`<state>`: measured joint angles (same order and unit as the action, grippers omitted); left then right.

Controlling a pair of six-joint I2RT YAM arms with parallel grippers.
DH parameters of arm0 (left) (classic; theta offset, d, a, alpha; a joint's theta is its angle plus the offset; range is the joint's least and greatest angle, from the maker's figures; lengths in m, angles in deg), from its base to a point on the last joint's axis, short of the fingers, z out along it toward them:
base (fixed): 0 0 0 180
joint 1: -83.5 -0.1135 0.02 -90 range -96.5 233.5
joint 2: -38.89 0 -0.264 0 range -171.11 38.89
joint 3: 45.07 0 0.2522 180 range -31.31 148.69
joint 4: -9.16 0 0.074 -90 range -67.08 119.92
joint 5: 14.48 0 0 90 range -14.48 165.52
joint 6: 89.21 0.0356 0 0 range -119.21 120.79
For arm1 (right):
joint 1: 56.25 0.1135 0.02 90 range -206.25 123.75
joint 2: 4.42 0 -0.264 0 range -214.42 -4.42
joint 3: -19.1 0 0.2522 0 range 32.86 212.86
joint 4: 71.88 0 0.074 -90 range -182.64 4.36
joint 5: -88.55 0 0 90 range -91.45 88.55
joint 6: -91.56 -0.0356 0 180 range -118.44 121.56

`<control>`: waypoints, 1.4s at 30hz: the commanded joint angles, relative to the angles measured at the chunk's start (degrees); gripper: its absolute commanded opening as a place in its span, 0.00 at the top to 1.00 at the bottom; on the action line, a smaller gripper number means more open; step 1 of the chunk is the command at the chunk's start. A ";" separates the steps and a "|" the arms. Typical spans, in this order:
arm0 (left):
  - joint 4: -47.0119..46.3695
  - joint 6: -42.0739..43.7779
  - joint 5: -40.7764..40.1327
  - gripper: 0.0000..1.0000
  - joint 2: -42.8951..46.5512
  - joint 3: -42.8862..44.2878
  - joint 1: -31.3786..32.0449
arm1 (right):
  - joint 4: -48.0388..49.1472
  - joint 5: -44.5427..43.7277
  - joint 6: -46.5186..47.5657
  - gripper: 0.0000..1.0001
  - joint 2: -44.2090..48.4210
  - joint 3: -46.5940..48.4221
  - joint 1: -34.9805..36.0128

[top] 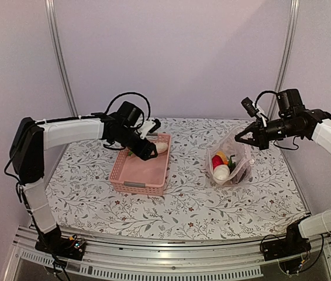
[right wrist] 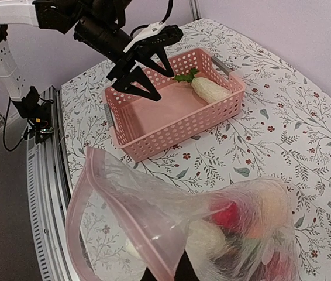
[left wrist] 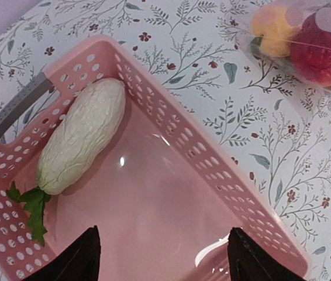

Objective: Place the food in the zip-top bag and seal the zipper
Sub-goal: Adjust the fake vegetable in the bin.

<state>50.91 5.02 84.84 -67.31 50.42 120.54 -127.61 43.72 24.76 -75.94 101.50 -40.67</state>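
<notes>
A table (top: 177, 205) under a floral-print cloth carries everything. On its right half, well in from the right edge, stands the clear zip-top bag (top: 241, 149), its bottom resting on the cloth and its mouth lifted and gaping. The right gripper (top: 240, 137) is clamped tight on the rim of that mouth, pinching the plastic by the pale pink zipper (right wrist: 78, 205), which is unsealed and curves round the opening. Left of the table's middle sits a pink lattice basket (top: 142, 172). The left gripper (left wrist: 162, 260) hangs over the basket with its fingers spread apart, nothing between them. A white radish (left wrist: 83, 134) with green leaves lies against the basket's far wall. Inside the bag are a red piece (top: 217, 161), a white piece (top: 221, 172) and a yellow one (top: 223, 155)
</notes>
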 commanded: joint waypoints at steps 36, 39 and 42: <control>-2.70 19.34 -1.01 0.25 -28.89 19.84 -6.20 | 0.23 -0.34 -0.31 1.00 1.74 -0.29 -0.13; -1.38 18.22 -0.79 0.27 -27.24 18.10 -5.51 | 0.26 -0.33 -0.19 1.00 1.91 -0.52 -0.12; -1.51 17.02 -1.26 0.28 -23.90 14.53 -4.59 | 0.31 -0.34 -0.05 1.00 1.92 -0.44 -0.11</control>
<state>43.37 23.38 81.89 -93.47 69.61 114.46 -127.68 43.26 24.72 -73.91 101.04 -40.67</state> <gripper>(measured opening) 0.728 0.005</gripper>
